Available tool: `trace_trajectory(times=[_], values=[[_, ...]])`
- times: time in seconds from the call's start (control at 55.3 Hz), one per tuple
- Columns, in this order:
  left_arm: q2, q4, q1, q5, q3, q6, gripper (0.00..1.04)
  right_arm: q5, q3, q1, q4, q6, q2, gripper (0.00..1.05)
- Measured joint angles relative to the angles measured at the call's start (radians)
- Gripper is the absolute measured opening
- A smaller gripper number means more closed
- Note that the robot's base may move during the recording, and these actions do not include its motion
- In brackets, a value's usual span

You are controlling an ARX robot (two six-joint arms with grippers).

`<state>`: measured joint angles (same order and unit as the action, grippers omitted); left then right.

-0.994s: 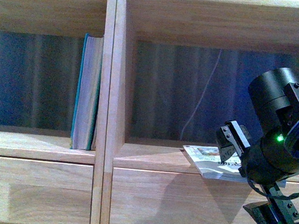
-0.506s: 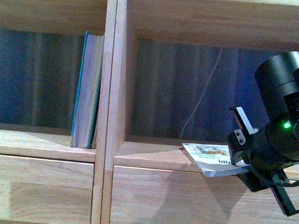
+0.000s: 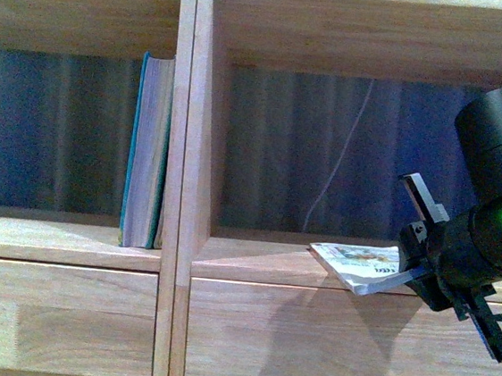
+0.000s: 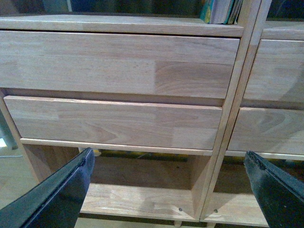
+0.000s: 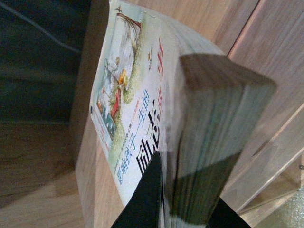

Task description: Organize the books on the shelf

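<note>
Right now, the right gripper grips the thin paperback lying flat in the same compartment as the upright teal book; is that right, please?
Not the same: the front view shows the paperback lying flat in the right compartment, in the right gripper; the teal book stands upright in the left.

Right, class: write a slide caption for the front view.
Right arm, jaws shut on thin paperback lying in the shelf, right compartment; teal book upright in the left.
</note>
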<state>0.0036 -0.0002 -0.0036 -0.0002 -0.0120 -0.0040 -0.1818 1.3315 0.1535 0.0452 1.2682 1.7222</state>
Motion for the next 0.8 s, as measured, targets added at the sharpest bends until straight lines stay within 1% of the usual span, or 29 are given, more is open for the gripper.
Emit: trace_trajectory(times=[0.108, 0.271, 0.38, 0.47, 0.561, 0.796], values=[[0.0, 0.0, 0.0, 0.0, 0.0, 0.0, 0.97, 0.064, -0.042, -0.03, 0.097, -0.064, -0.042, 0.07], [0.0, 0.0, 0.0, 0.0, 0.0, 0.0, 0.97, 0.161, -0.069, -0.055, 0.194, -0.137, -0.097, 0.07], [0.0, 0.0, 0.0, 0.0, 0.0, 0.0, 0.97, 0.256, -0.087, -0.063, 0.266, -0.193, -0.156, 0.07], [0.0, 0.0, 0.0, 0.0, 0.0, 0.0, 0.97, 0.331, -0.103, -0.068, 0.307, -0.22, -0.209, 0.07], [0.0, 0.0, 0.0, 0.0, 0.0, 0.0, 0.97, 0.385, -0.121, -0.076, 0.334, -0.237, -0.251, 0.07], [0.0, 0.0, 0.0, 0.0, 0.0, 0.0, 0.97, 0.549, -0.217, -0.127, 0.42, -0.257, -0.375, 0.07]])
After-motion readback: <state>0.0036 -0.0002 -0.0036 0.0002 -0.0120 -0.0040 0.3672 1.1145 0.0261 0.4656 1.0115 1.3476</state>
